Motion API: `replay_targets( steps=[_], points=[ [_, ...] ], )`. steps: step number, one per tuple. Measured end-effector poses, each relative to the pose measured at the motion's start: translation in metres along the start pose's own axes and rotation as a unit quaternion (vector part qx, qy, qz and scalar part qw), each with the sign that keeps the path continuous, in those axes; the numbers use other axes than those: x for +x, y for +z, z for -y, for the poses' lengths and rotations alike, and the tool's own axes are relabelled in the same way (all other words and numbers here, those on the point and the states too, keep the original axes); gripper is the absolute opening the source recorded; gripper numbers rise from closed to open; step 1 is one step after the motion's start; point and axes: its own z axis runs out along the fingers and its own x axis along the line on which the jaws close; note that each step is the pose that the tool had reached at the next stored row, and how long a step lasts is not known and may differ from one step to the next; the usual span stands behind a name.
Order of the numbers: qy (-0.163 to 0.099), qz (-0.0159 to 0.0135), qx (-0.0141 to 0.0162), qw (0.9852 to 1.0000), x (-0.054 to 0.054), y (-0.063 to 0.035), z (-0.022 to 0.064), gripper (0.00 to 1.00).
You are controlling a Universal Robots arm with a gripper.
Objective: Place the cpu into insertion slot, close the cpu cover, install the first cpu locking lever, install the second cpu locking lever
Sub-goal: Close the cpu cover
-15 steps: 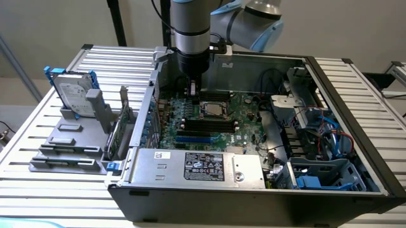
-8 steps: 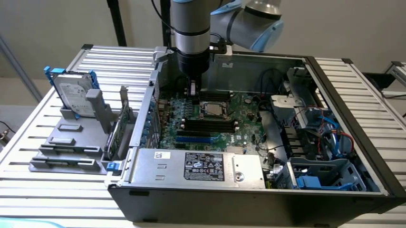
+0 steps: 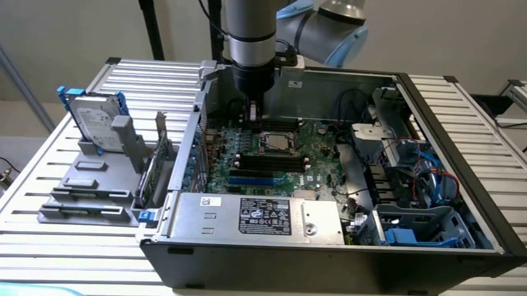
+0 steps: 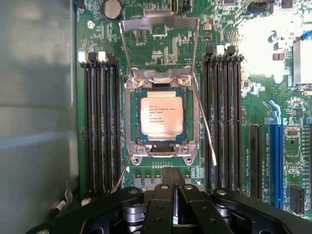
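My clenched, empty pincer [image 4: 173,178] hovers beside the square black silver-rimmed socket [image 4: 129,122] holding the small silver-topped chip [image 4: 161,115]; the thin silvery cover frame [image 4: 159,21], raised beyond it, seems stiff, pushable at its free edge.

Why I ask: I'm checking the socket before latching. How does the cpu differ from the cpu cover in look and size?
The cpu is a solid silver-grey plate with printed text. The cpu cover is an open frame with a square window. The cpu is the smaller of the two and sits in the socket, while the cpu cover stands raised beyond it. Both are square and silvery, but only the cpu appears to lie flat.
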Motion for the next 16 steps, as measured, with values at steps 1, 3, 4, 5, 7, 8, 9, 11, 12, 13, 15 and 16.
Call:
replay_targets(
  steps=[1,3,4,5,7,8,9,11,12,13,15,16],
  points=[
    [0.0,-0.0001,0.0003,1.0,0.0,-0.0021,-0.0038,0.11],
    [0.0,0.0001,0.0013,1.0,0.001,-0.0061,-0.0131,0.11],
    [0.0,0.0001,0.0019,1.0,0.001,-0.0078,-0.0177,0.11],
    [0.0,0.0,0.0024,1.0,0.001,-0.0094,-0.0224,0.11],
    [0.0,0.0,0.0036,1.0,0.002,-0.0124,-0.0317,0.11],
    [0.0,0.0,0.0041,1.0,0.002,-0.0137,-0.0363,0.11],
    [0.0,0.0,0.0045,1.0,0.003,-0.015,-0.0409,0.11],
    [0.0,-0.0002,0.0052,1.0,0.003,-0.017,-0.0501,0.11],
    [0.0,-0.0005,0.0053,1.0,0.004,-0.0174,-0.055,0.11],
    [0.0,-0.0008,0.0055,1.0,0.004,-0.0176,-0.0592,0.11],
    [0.0,-0.0013,0.0057,1.0,0.005,-0.0176,-0.0673,0.11],
    [0.0,-0.0016,0.0058,1.0,0.006,-0.0175,-0.0714,0.11]
  ],
)
